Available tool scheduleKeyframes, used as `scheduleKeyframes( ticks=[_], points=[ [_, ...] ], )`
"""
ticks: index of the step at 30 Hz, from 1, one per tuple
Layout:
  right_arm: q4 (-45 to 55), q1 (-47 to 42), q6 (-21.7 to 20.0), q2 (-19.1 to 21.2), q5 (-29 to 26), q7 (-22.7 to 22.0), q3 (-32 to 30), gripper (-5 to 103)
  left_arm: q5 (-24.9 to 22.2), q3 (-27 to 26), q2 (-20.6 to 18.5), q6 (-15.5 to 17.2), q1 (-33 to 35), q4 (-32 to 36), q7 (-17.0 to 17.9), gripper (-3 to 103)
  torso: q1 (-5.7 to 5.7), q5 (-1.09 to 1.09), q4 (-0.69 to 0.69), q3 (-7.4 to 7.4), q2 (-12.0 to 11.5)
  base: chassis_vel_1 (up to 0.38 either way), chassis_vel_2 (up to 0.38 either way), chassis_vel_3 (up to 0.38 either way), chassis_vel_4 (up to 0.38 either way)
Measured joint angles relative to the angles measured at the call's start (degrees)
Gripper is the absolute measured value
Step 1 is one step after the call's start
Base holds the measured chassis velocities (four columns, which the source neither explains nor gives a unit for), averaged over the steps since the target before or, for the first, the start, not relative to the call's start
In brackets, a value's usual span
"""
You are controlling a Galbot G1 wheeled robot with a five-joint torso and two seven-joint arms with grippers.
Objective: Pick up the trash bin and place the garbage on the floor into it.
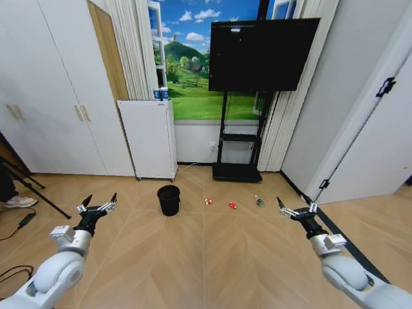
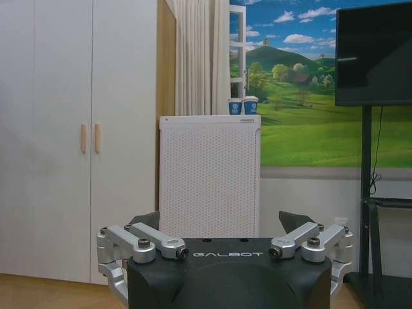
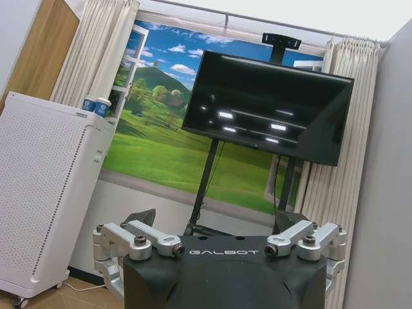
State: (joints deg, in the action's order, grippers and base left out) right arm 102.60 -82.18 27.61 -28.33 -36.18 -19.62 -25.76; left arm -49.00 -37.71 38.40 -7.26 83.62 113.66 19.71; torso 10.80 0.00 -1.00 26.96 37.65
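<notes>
From the head camera I see the trash bin (image 1: 168, 199) standing on the floor (image 1: 212, 257) just in front of the white cabinet (image 1: 149, 138). The garbage lies in a row to its right: a red-and-white piece (image 1: 208, 201), a red piece (image 1: 232, 206) and a small bottle (image 1: 259, 201), all apart. Bare planks lie between me and them. My left gripper (image 1: 98, 203) and right gripper (image 1: 297, 207) hover low at either side, fingers spread.

My left wrist camera faces the cabinet, fingers (image 2: 145, 222) apart.

My right wrist camera faces the TV (image 3: 267, 106), fingers (image 3: 138, 219) apart.
</notes>
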Motion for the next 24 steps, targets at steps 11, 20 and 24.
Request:
scheduleKeyframes(
  ticks=[11,20,24],
  points=[
    [-1.99,2.6,-0.59,-2.14,4.81,-3.45,0.8,100,1.73,0.58,0.56,0.91,0.15,-1.44,2.36,100,0.0,0.0,0.0,0.0,0.0,0.0,0.0,0.0,0.0],
    [-2.54,2.54,-0.48,-2.64,5.06,-3.23,1.0,100,0.93,0.8,0.69,1.06,0.01,-1.37,2.53,100,0.0,0.01,0.0,0.0,0.0,0.0,0.0,0.0,0.0],
    [-2.67,2.54,0.05,-2.62,4.96,-2.62,1.06,100,0.9,1.03,0.84,1.02,-0.02,-1.53,2.52,100,0.0,0.0,0.0,0.0,0.0,0.0,0.0,0.0,0.0]
  ],
)
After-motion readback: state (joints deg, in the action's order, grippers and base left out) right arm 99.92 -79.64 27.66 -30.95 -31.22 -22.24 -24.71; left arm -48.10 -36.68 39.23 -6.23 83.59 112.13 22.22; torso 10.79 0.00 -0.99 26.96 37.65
